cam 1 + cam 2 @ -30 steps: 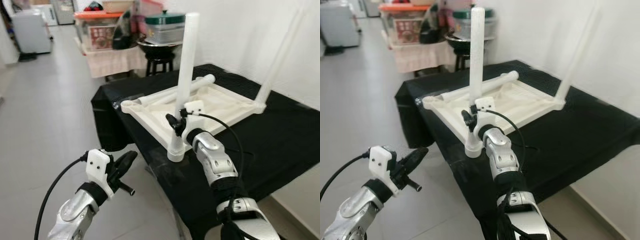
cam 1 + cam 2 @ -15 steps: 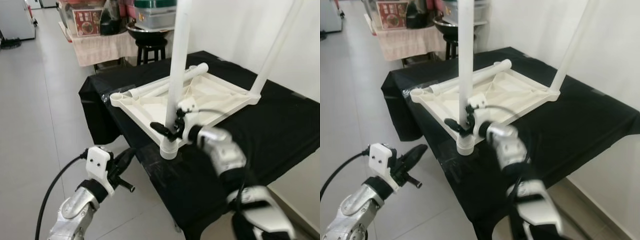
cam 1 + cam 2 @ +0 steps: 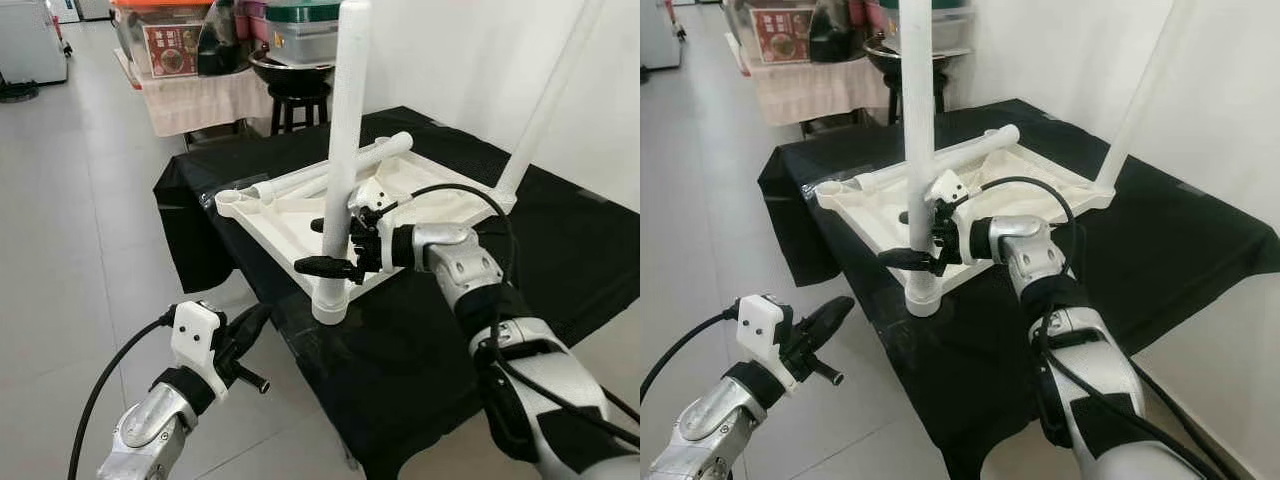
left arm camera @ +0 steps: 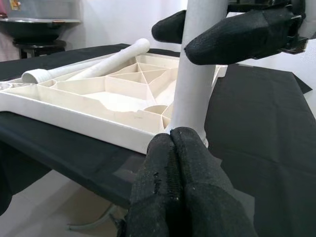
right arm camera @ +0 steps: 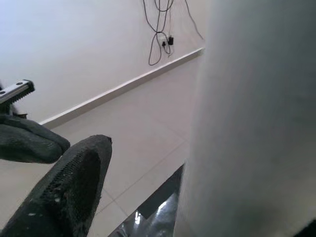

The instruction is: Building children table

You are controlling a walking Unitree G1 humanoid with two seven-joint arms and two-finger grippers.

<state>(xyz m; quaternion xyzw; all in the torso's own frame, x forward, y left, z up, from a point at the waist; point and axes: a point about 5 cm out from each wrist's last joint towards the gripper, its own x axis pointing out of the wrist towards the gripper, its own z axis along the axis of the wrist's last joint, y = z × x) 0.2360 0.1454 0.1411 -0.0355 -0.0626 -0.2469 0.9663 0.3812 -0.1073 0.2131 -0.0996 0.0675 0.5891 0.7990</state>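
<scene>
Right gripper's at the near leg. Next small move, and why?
Probably close the right gripper on the near upright leg. Its fingers straddle the leg just above the corner socket of the upturned tabletop but look open, so there is no firm hold yet. The left gripper is held shut beside the table edge.

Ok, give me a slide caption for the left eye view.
Right gripper open around the upright white leg of an upturned tabletop.

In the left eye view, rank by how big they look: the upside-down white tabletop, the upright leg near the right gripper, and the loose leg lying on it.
1. Tabletop.
2. Upright leg, though it stands nearer the camera.
3. Loose leg, lying farther back.
</scene>
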